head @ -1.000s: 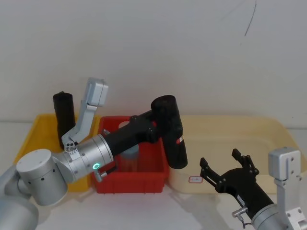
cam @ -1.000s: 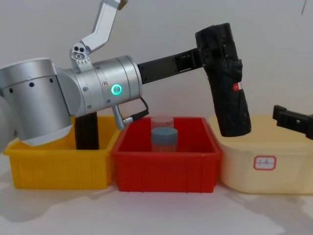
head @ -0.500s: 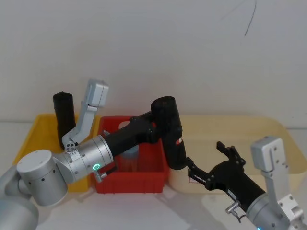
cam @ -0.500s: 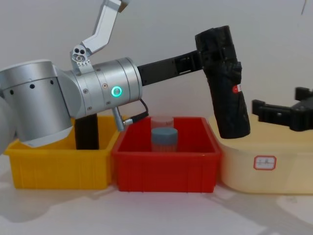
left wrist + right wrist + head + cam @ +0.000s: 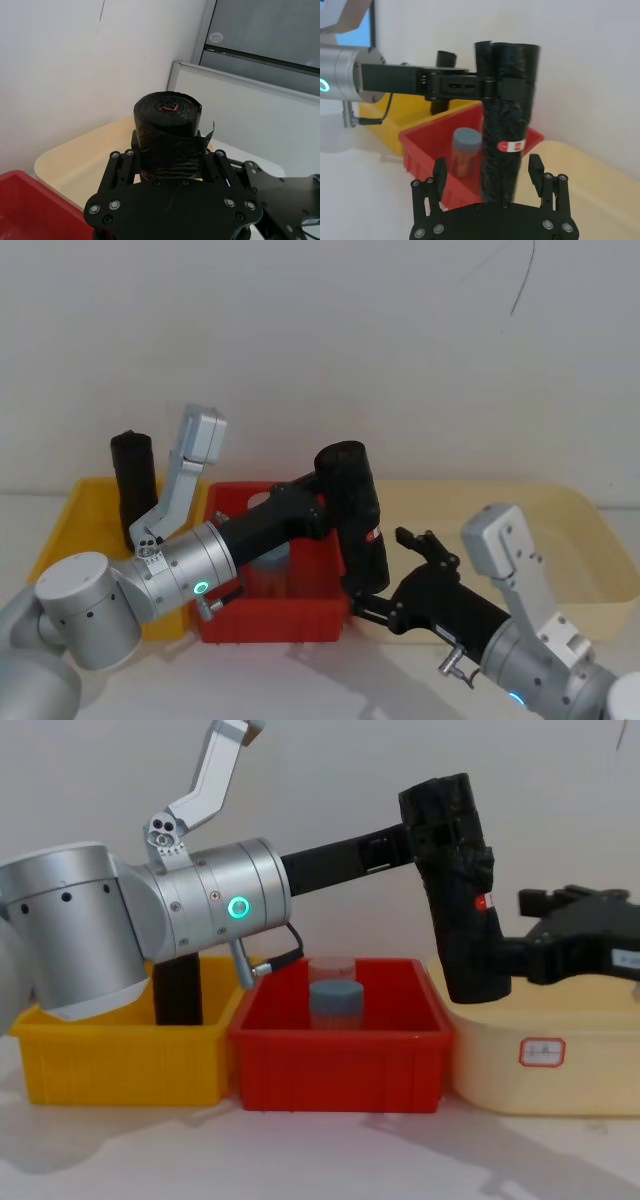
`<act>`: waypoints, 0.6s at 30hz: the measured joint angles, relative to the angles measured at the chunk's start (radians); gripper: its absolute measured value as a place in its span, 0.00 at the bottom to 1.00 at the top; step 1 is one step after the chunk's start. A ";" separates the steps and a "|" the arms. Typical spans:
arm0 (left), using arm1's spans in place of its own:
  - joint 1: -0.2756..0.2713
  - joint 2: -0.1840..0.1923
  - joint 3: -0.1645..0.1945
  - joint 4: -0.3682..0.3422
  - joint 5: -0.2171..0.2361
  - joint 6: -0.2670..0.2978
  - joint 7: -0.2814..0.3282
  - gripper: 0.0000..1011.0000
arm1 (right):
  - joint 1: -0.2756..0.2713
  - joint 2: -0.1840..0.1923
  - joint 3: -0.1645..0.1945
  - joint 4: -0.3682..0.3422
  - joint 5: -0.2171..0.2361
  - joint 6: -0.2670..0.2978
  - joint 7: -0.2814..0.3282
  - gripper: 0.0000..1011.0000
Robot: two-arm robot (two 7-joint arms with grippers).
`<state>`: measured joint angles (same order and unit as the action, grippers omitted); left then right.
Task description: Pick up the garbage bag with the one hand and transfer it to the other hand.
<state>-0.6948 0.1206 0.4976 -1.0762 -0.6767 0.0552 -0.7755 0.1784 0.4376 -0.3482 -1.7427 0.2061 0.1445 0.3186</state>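
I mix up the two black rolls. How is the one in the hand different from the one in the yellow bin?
The bag is thicker and lumpy; the slim roll is thinner and smooth. The bag hangs in the air in the left hand; the slim roll stands in the yellow bin. The bag has a small label; the slim roll shows none. Both are black rolls.

Bright, even, diffuse light; soft shadows on table [image 5: 330,1160]; faint sheen on garbage bag [image 5: 462,890].
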 joint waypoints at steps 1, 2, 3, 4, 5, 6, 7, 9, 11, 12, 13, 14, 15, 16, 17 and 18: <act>0.000 0.000 0.000 0.000 0.000 0.000 0.000 0.51 | 0.011 0.000 -0.007 0.010 -0.003 0.000 0.010 0.99; 0.000 0.000 0.000 0.000 0.000 0.000 0.000 0.51 | 0.018 -0.001 -0.010 0.015 -0.004 0.000 0.017 0.99; 0.000 0.000 0.000 0.000 0.000 0.000 0.000 0.51 | 0.030 -0.002 -0.016 0.027 -0.007 0.000 0.028 0.99; 0.000 0.000 0.000 0.001 0.000 0.000 0.000 0.51 | 0.035 -0.002 -0.019 0.032 -0.008 -0.001 0.033 0.99; 0.000 0.000 0.001 0.001 0.000 0.000 0.000 0.51 | 0.042 -0.003 -0.023 0.039 -0.009 -0.002 0.037 0.99; 0.000 0.000 0.001 0.001 0.000 0.000 0.000 0.51 | 0.051 -0.005 -0.027 0.049 -0.011 -0.006 0.045 0.99; 0.000 0.000 0.001 0.001 0.000 0.000 0.000 0.51 | 0.055 -0.005 -0.029 0.054 -0.012 -0.008 0.049 0.99; 0.000 0.000 0.001 0.001 0.000 0.000 0.000 0.51 | 0.066 -0.008 -0.034 0.068 -0.013 -0.015 0.059 0.99; 0.000 0.000 0.001 0.001 0.000 0.000 0.001 0.51 | 0.073 -0.009 -0.036 0.077 -0.014 -0.018 0.063 0.99; 0.000 0.000 0.001 0.001 0.000 0.000 0.001 0.51 | 0.081 -0.010 -0.038 0.089 -0.015 -0.024 0.069 0.99; 0.000 0.000 0.001 0.001 0.000 0.000 0.001 0.51 | 0.083 -0.011 -0.038 0.091 -0.016 -0.026 0.071 0.99; 0.000 0.000 0.001 0.001 0.000 0.000 0.001 0.51 | 0.089 -0.012 -0.039 0.100 -0.016 -0.029 0.074 0.99; 0.000 0.000 0.001 0.001 0.000 0.000 0.001 0.51 | 0.092 -0.013 -0.039 0.104 -0.017 -0.032 0.076 0.99; 0.000 0.000 0.001 0.001 0.000 0.000 0.001 0.51 | 0.092 -0.013 -0.039 0.104 -0.017 -0.032 0.076 0.99; 0.000 0.000 0.001 0.001 0.000 0.000 0.001 0.51 | 0.097 -0.015 -0.039 0.112 -0.017 -0.035 0.077 0.99; 0.000 0.000 0.001 0.001 0.000 0.000 0.001 0.51 | 0.099 -0.016 -0.039 0.115 -0.018 -0.037 0.078 0.99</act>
<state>-0.6949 0.1205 0.4982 -1.0751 -0.6766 0.0552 -0.7749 0.2769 0.4221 -0.3872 -1.6282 0.1884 0.1075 0.3963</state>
